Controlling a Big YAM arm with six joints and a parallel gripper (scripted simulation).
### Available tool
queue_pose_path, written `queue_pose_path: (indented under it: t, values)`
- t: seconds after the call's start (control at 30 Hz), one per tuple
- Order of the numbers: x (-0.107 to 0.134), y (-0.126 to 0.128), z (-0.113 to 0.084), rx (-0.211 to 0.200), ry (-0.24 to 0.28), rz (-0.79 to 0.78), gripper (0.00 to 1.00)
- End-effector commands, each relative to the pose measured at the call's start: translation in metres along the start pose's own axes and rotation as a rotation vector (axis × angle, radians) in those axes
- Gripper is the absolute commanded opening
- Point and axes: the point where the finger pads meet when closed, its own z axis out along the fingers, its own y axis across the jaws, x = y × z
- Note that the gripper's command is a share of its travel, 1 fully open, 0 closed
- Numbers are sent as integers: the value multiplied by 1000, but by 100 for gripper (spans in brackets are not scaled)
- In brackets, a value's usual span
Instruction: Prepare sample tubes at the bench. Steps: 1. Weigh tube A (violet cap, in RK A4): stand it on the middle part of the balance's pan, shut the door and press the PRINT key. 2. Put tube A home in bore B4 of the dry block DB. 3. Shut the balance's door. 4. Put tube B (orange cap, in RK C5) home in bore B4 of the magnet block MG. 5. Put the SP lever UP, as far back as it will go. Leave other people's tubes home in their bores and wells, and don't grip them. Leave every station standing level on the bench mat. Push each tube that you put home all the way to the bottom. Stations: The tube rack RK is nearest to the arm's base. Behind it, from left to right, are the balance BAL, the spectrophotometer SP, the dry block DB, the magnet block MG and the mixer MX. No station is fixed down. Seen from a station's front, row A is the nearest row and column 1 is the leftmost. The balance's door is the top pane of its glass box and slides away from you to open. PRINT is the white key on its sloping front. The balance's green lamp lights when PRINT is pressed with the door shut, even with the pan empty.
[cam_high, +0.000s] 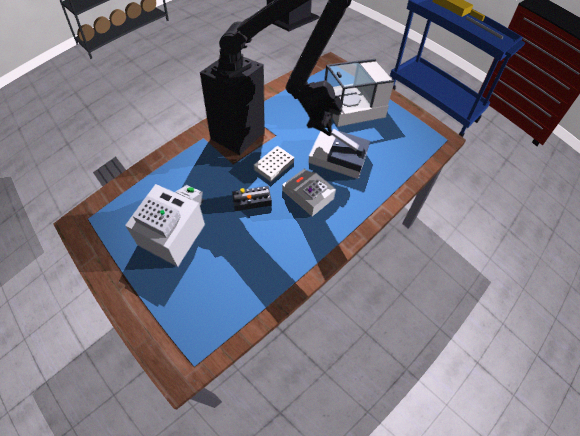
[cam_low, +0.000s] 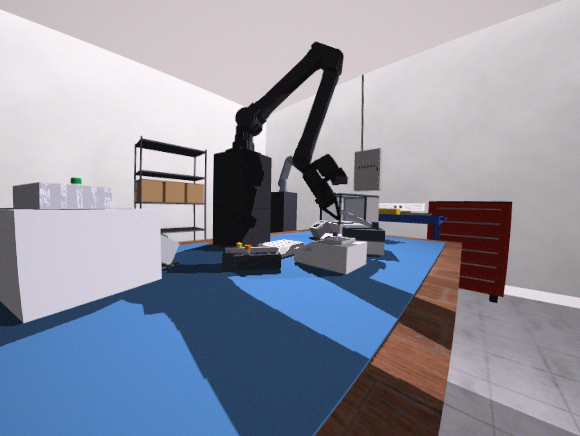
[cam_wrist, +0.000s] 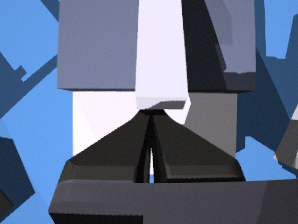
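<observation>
Gripper (cam_high: 330, 131) (cam_low: 339, 218) (cam_wrist: 151, 111) pressed together on nothing, at the tip of the SP lever (cam_high: 347, 141) (cam_low: 357, 218) (cam_wrist: 161, 55), apparently still to raise fully; to its right, violet-capped tube A (cam_high: 310, 190) (cam_low: 335, 234) in the dry block (cam_high: 311, 205) (cam_low: 350, 259), orange-capped tube B (cam_high: 249, 197) (cam_low: 248, 247) in the magnet block (cam_high: 260, 204) (cam_low: 252, 263), depths and weighing unconfirmable.

Arm (cam_high: 320, 47) (cam_low: 320, 107) bent at a high elbow, forearm sloping down toward the bench's rear edge, left of mid-length. Gripper (cam_high: 329, 131) (cam_low: 339, 218) (cam_wrist: 151, 111) tilted downward, fingers closed together, nothing between them. Wrist (cam_high: 317, 100) (cam_low: 317, 177) above bench height.
</observation>
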Motion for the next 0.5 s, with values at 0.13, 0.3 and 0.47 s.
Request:
queue_pose_path:
  t: [0.13,0.3,0.47]
  values:
    - [-63,-5,11,7,-143,18,0]
    - [-63,-6,11,7,-143,18,0]
    - [-62,-7,11,8,-143,18,0]
